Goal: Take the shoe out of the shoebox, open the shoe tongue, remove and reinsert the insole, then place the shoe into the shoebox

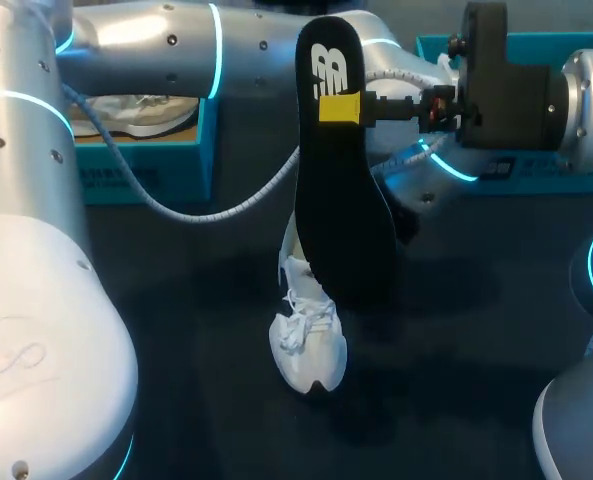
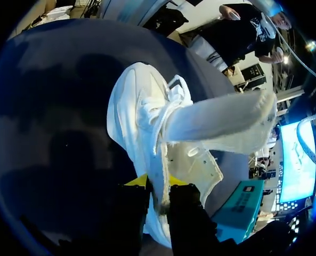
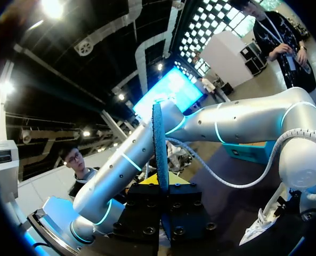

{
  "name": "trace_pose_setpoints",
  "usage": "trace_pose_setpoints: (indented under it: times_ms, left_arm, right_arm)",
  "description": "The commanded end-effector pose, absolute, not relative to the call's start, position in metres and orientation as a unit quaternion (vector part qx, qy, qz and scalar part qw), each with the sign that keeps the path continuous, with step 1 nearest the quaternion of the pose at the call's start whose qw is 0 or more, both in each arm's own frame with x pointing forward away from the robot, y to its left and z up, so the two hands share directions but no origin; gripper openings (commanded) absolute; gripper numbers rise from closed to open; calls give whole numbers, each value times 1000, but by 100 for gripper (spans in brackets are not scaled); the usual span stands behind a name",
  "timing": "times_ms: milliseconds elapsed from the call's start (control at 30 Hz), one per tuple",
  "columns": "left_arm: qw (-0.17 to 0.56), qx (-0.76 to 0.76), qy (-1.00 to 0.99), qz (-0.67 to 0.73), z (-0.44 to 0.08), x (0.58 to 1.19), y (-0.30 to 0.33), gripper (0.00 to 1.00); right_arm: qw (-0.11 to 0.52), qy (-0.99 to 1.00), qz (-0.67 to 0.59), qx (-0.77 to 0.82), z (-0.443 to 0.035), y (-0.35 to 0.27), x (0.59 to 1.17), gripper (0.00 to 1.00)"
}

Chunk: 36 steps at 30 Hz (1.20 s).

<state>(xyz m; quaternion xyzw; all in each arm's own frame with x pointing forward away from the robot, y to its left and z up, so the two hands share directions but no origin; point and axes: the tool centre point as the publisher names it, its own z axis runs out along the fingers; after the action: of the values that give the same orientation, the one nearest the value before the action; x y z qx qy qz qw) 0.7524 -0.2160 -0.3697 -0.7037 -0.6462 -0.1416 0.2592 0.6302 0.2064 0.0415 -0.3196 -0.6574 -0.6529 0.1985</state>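
Shoe (image 1: 308, 340) sat toe-down on the dark table (image 1: 176, 350), well apart from the shoebox (image 1: 141, 155). My left gripper (image 2: 158, 184) was clenched on its collar edge, w/ the tongue (image 2: 216, 125) flopped out wide. My right gripper (image 1: 338, 107) was pinching the black insole (image 1: 341, 200) near one end, high above the shoe, the rest dangling free.

Risks, imo:
- The long free end could swing or buckle on the way down and catch the collar instead of sliding in.
- The one-end pinch might let the insole rotate or slip.
- My L grip was on thin fabric only, so downward push could tip the shoe or pull it loose.
- The tongue could fall back across the opening.
- In the head view the insole hid the opening, so alignment was hard to judge.
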Motion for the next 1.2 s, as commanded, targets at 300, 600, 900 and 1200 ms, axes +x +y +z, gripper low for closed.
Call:
trace_pose_setpoints:
  times_ms: [300, 600, 900, 1200]
  left_arm:
    - [230, -697, -670, -114, -346, 756, -212, 100]
    - [158, -681, -712, -60, -299, 779, -221, 100]
    - [64, -671, -739, 26, -262, 784, -206, 100]
    - [29, -667, -743, 52, -244, 784, -182, 100]
  right_arm:
    - [198, -657, -653, -321, 41, 210, 631, 0]
    - [198, -657, -653, -321, 41, 210, 631, 0]
    - [198, -657, -653, -321, 41, 210, 631, 0]
    - [198, -657, -653, -321, 41, 210, 631, 0]
